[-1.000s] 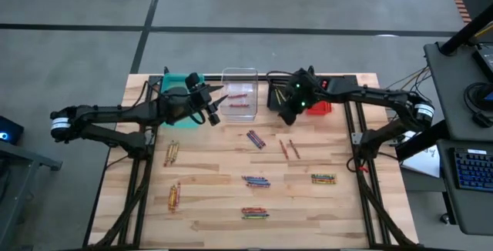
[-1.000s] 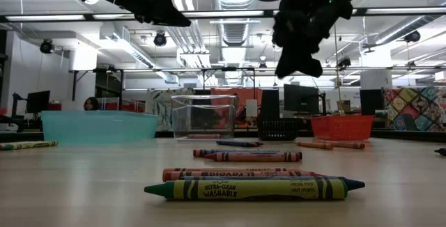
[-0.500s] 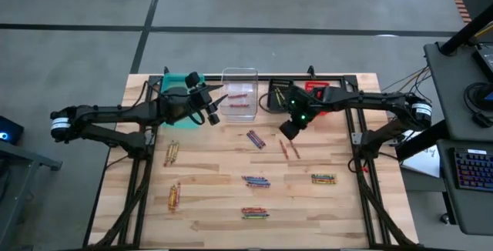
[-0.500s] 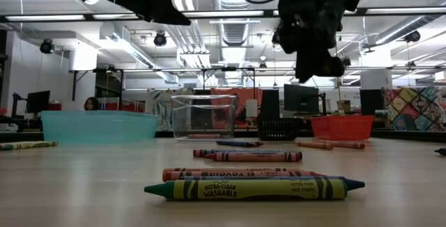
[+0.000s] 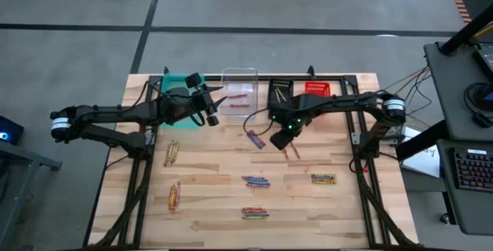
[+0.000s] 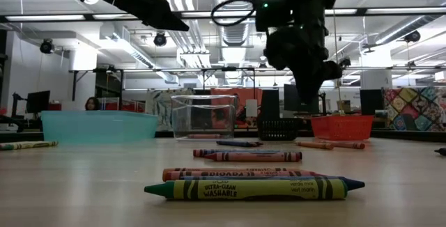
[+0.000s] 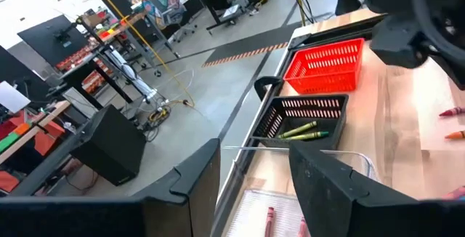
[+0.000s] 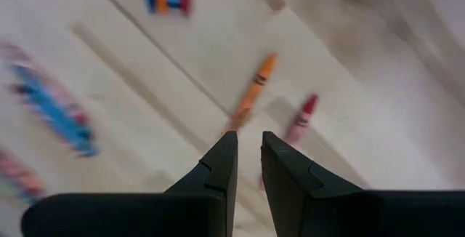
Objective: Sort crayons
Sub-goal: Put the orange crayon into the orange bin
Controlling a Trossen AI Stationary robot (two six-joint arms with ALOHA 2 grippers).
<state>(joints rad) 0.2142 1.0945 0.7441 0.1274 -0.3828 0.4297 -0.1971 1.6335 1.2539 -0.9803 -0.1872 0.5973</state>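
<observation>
Crayons lie flat on the wooden table in small groups: an orange one point(image 8: 251, 99) and a red one point(image 8: 301, 117) side by side, blue-purple ones point(image 5: 256, 139), and mixed bundles point(image 5: 256, 181) point(image 5: 323, 179) point(image 5: 254, 213) point(image 5: 171, 153) point(image 5: 174, 196). My right gripper point(image 8: 249, 142) point(image 5: 280, 135) hangs above the orange and red pair, pointing down. Its fingers stand a narrow gap apart with nothing between them. My left gripper point(image 7: 254, 161) point(image 5: 212, 106) waits open and empty in the air by the clear bin point(image 5: 239, 93).
Along the far edge stand a teal bin point(image 5: 179, 85), the clear bin holding red crayons, a black bin point(image 5: 279, 95) holding yellow-green crayons point(image 7: 301, 130), and a red bin point(image 5: 317, 91). Bare wood lies between the crayon groups. The near bundle point(image 6: 254, 187) fills the low view's foreground.
My right gripper has come away from the black and red bins toward the table's near edge and a little left. It has sunk lower and tipped over to point down at the orange and red crayons. No crayon has moved.
</observation>
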